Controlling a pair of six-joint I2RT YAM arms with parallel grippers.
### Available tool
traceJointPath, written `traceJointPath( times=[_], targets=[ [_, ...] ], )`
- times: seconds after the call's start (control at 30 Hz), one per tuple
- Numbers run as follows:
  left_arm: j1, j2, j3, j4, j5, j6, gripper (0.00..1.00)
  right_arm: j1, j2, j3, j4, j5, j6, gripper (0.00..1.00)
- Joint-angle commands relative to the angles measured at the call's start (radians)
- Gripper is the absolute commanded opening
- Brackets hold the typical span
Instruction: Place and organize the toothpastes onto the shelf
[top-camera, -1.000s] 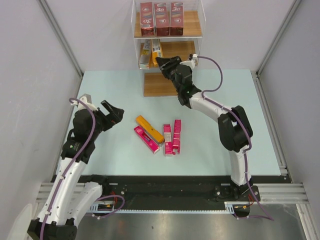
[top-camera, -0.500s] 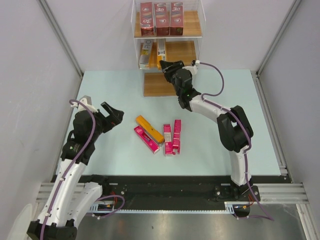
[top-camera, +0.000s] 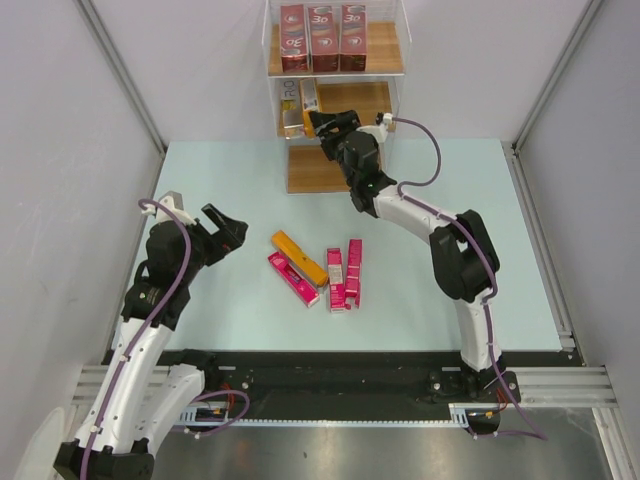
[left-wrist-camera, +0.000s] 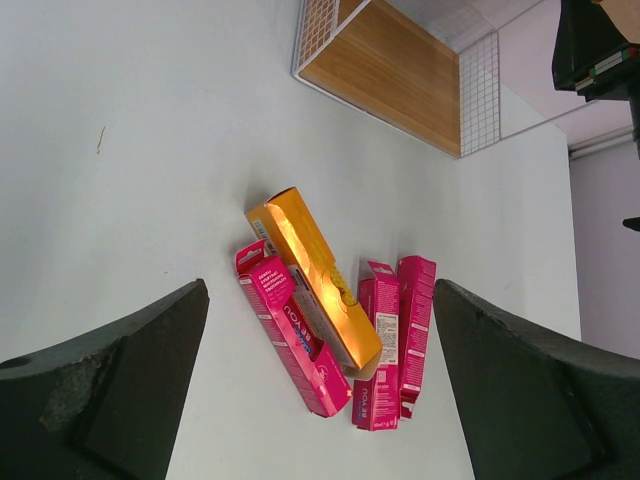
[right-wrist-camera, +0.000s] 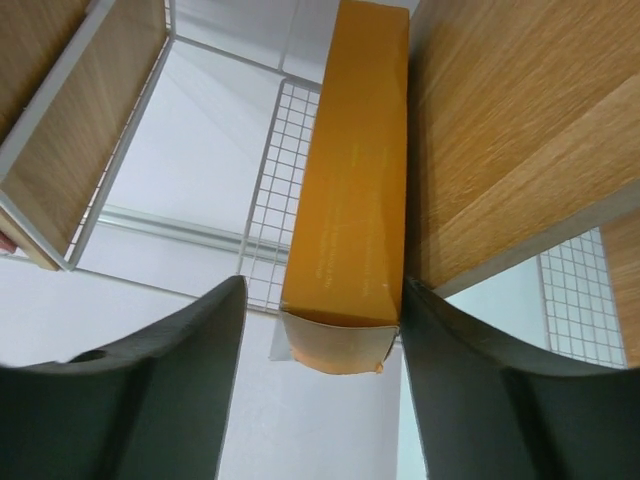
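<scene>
Top external shows my left gripper (top-camera: 228, 230) spread wide and empty, hovering just left of four toothpastes (top-camera: 335, 279) loose on the table (top-camera: 200, 170): one orange, three pink. On the shelf (top-camera: 315, 172), three dark red cartons (top-camera: 323, 35) line the top tier. My right gripper (top-camera: 320, 122) brackets an orange carton (right-wrist-camera: 350, 170) upright on the middle tier. I can't tell whether it's clamped. I'd judge we're roughly halfway.

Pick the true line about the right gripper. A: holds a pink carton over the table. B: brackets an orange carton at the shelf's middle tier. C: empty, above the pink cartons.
B: the right gripper brackets the orange carton at the middle board of the shelf.
</scene>
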Motion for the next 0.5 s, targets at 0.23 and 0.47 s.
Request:
traceJointPath(
  times=[0.23,0.47],
  targets=[
    [-0.002,0.002,-0.006,0.015,0.003,0.021,0.99,0.011,-0.180,-0.148,-0.097,0.050,-0.128,1.00],
    [-0.002,0.005,-0.011,0.016,0.009,0.020,1.00,0.048,-0.343,-0.264,-0.186,0.082,-0.323,0.99]
  ],
)
